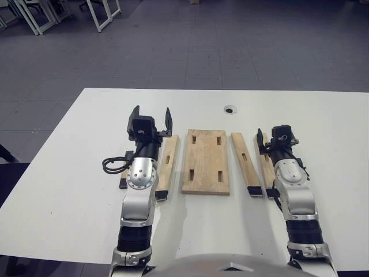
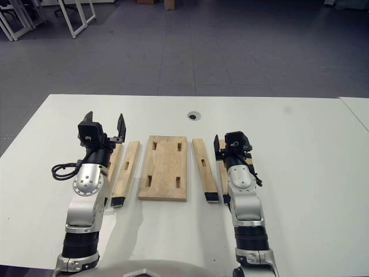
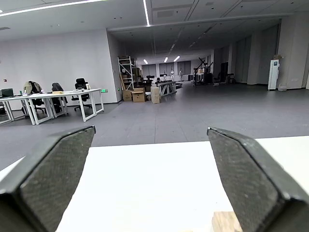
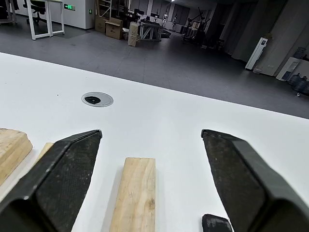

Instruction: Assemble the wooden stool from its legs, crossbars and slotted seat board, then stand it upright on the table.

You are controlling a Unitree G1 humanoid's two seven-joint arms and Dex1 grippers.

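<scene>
We see a white bench (image 1: 69,173) with the slotted seat board (image 1: 206,161) lying flat at its middle. The left leg (image 1: 168,164) lies just beside the board on one side and the right leg (image 1: 247,163) on the other, neither touching it. The left end effector (image 1: 152,120) hovers near the left leg's far end, fingers spread wide, holding nothing. The right end effector (image 2: 232,145) is also wide open and empty, above an outer wooden piece (image 4: 135,193).
</scene>
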